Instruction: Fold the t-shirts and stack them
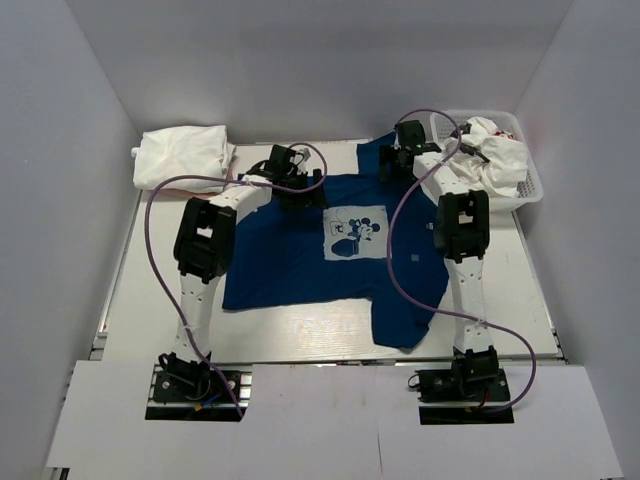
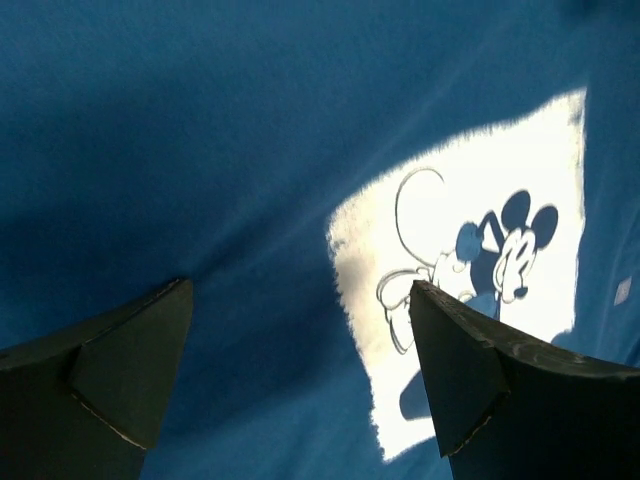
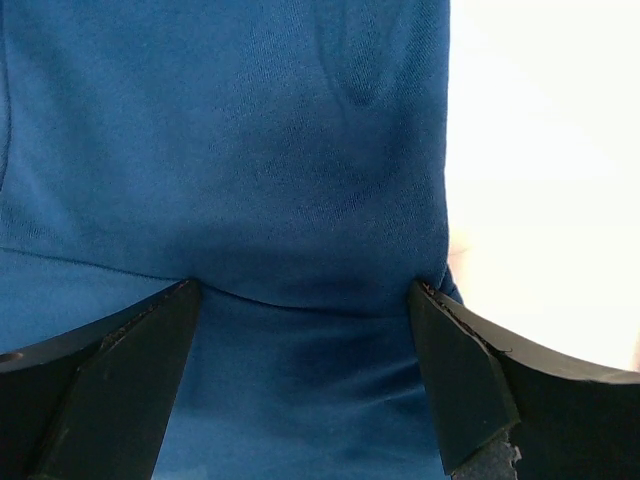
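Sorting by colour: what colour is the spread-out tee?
Tee is navy blue with a pale print; best in top view.

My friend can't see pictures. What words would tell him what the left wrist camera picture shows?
A navy blue t-shirt fills the whole view, with its pale square cartoon print of a mouse on the right side. At the bottom edge, the left arm's two black fingers stand wide apart and hold nothing.

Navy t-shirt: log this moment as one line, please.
navy t-shirt: spread flat, unfolded | left fingers: open, above shirt near print | right fingers: open, over shirt edge | white t-shirt: folded, far left
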`<state>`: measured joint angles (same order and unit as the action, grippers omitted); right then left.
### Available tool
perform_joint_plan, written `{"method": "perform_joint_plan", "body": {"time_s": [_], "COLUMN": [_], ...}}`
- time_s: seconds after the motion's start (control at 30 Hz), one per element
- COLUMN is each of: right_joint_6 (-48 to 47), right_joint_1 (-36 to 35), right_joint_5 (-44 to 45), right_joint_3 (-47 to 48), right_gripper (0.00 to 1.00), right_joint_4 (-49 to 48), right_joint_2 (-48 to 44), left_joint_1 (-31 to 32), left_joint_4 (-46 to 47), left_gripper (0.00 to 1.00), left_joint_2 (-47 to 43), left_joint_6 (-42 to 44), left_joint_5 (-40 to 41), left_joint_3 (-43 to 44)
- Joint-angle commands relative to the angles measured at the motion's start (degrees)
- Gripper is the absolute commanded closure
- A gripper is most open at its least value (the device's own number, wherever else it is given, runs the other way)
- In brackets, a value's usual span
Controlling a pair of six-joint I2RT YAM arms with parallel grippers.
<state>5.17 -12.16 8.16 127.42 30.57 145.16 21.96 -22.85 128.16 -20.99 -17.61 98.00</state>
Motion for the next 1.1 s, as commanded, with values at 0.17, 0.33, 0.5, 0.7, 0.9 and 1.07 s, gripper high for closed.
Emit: {"method": "perform_joint_plan", "body": {"time_s": [0.17,0.33,0.5,0.7,0.9,1.07], "right_joint_6": [-4.7,-10.9,-6.9,8.0,17.9,25.3], "right_joint_1": [0.6,-2.8,-4.9,-6.6,-12.6,-17.7], "right_joint_5": [-5.3,-3.1,-1.3,-3.7,-3.5,-5.4], "right_joint_3": [1.3,-1.8,-15.7,-49.7,-69.5,-82.2], "right_gripper": [0.1,0.1,0.1,0.1,0.1,0.1], "right_joint_4": [2.4,0.9,3.8,-1.2,10.3,18.0], "right_joint_2": [-4.4,-14.0,-29.9,-53.6,-73.9,-84.4], "left_joint_1": [-1.8,-0.6,-0.6,-1.7,-1.7,-3.5], "left_joint_4": [-9.4,-12.8,-11.7,-16.0,-28.1,-30.2], "left_gripper": [0.0,0.0,0.0,0.0,0.0,0.0], "left_joint_2": [6.8,0.4,-16.0,-44.2,-62.5,-70.1], "left_joint_6": [3.6,4.3,0.2,-11.9,-27.8,-36.2], "left_joint_5": [3.0,4.3,8.4,20.0,30.4,32.2], "left_joint_3": [21.1,21.8,6.1,-22.6,-46.8,-57.2]}}
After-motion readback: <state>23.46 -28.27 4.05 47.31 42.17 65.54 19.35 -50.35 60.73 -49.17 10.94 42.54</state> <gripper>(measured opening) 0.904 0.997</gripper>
